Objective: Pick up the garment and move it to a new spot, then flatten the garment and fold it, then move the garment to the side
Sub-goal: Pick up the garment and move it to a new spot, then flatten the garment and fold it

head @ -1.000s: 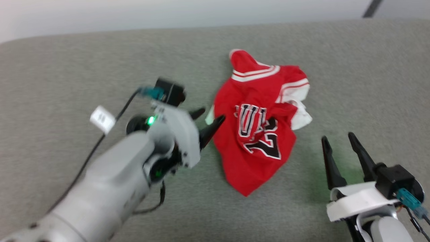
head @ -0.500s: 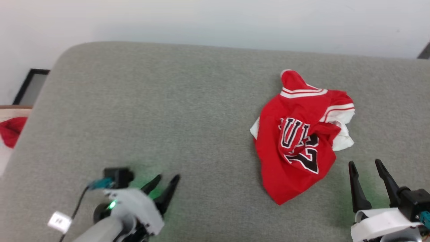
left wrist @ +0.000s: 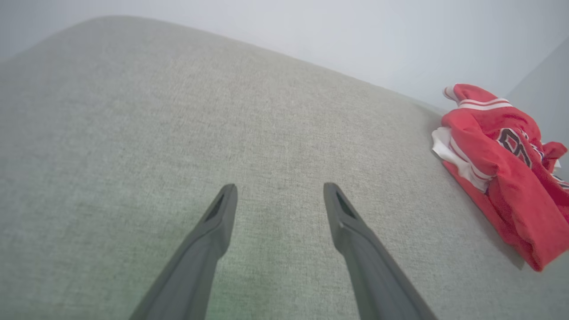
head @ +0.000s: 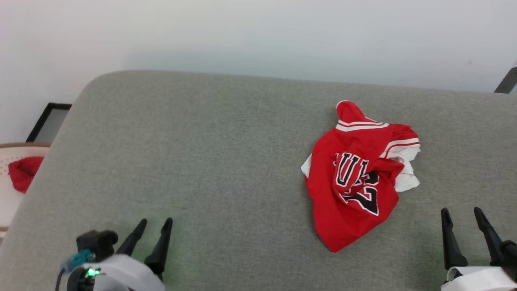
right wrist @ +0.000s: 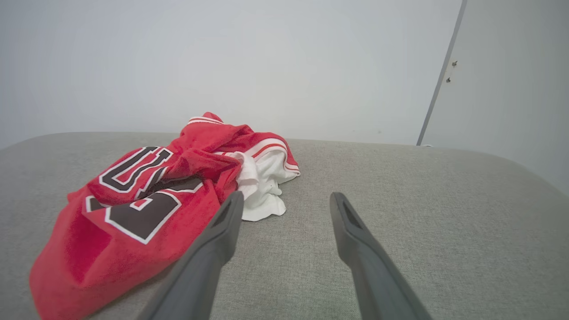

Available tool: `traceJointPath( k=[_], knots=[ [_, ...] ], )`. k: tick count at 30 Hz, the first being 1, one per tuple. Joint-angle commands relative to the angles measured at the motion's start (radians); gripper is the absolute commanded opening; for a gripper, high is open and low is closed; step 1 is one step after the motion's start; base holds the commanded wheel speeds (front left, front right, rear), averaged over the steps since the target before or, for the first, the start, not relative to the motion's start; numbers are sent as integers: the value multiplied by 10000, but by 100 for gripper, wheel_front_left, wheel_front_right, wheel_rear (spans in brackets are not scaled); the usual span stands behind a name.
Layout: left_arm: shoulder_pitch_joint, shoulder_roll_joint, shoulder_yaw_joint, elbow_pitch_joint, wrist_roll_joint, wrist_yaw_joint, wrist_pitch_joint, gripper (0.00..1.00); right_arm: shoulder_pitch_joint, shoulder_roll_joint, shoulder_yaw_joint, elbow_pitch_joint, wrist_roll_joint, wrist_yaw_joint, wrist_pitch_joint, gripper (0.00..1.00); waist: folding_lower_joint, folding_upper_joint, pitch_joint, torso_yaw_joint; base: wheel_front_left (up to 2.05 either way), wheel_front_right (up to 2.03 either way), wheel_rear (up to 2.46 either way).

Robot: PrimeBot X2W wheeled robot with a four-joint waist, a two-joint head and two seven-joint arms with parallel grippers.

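The garment (head: 355, 178) is a crumpled red jersey with white sleeves and black white-outlined letters, lying on the grey surface (head: 210, 153) right of centre. My left gripper (head: 155, 222) stands open at the lower left, far from it, nothing between its fingers. My right gripper (head: 461, 211) is open at the lower right, just beyond the garment's near right side. In the left wrist view the garment (left wrist: 506, 164) lies at the far right, away from the open left gripper (left wrist: 280, 189). In the right wrist view the garment (right wrist: 155, 200) lies left of the open right gripper (right wrist: 286, 198).
Beyond the surface's left edge, a red cloth scrap (head: 23, 173) sits in a pale container (head: 8, 194). A dark-framed panel (head: 48, 121) leans by the white wall. The surface's rounded far-left corner (head: 95, 81) drops off.
The head camera has shifted, so the whole picture moved. My left gripper has drawn back from beside the garment to the lower left. The garment lies as before.
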Motion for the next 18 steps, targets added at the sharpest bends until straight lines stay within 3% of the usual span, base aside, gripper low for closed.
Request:
traceJointPath(
  k=[1, 5, 11, 18],
  knots=[
    [231, -23, 239, -169, 461, 77, 1, 100, 123, -33, -54, -34, 65, -3, -53, 100, 0, 0, -125, -120, 0, 0, 0],
    [1132, -393, 1656, -1121, 2177, 105, 0, 100, 65, -58, -185, -159, 162, -3, -52, 100, 0, 0, -298, -262, 0, 0, 0],
    [1997, -1117, 3317, -2535, 4398, -249, -1, 100, 22, 56, -233, -480, 422, -3, -52, 100, 0, 0, -469, -369, 0, 0, 0],
    [2568, -1839, 4219, -2871, 5591, -655, -2, 100, 255, 133, -141, -551, 480, -3, 9, 100, 0, 0, -540, -418, 0, 0, 0]
  ],
)
